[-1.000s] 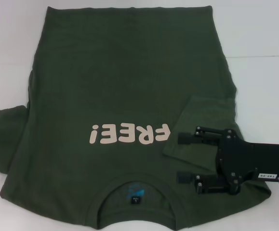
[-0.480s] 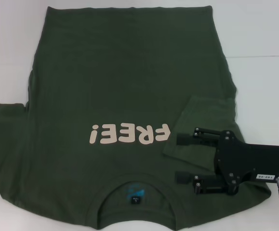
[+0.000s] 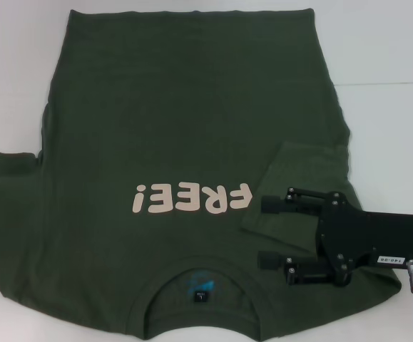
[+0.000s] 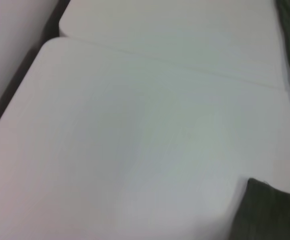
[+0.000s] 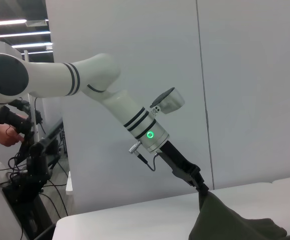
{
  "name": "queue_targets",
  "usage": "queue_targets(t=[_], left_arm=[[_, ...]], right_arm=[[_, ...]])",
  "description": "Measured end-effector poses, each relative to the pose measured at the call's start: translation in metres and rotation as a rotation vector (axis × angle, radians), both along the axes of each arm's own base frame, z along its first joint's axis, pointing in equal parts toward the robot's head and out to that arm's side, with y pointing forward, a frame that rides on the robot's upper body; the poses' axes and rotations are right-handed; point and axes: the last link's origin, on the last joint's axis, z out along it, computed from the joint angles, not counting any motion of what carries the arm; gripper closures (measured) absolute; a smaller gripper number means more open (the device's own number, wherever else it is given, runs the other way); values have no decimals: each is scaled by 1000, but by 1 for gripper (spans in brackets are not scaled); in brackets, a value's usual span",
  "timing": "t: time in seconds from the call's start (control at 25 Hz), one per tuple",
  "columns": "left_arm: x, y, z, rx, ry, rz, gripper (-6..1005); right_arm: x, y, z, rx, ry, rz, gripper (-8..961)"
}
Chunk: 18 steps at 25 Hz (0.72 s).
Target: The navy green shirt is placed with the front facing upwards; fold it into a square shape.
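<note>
The navy green shirt (image 3: 185, 142) bears cream lettering (image 3: 192, 198) on its chest reading "FREE!", seen upside down from the head view. A small dark tag (image 3: 201, 295) inside the collar shows an "L". A white sticker (image 3: 392, 261) on the right tool (image 3: 269, 233) carries small digits.

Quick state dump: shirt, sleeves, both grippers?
shirt: front up, body unfolded
right sleeve: folded in onto the body
left sleeve: tip pinched and raised
right gripper: open, over the right sleeve
left gripper: shut on the left sleeve
</note>
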Motion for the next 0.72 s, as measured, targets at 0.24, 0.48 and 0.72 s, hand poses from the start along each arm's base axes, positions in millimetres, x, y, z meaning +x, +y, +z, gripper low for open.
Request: queue_targets(t=[0.24,0.48,0.72], left_arm=[[3,4,-1,1,16,-10,978],[5,6,-1,1,20,-15,976],[7,8,2,8,29,-22,974]], right_arm=[[1,1,-1,2,-2,-5,118],[0,2,0,6,-4,-4,118],[-1,3,0,7,-3,-1,118]])
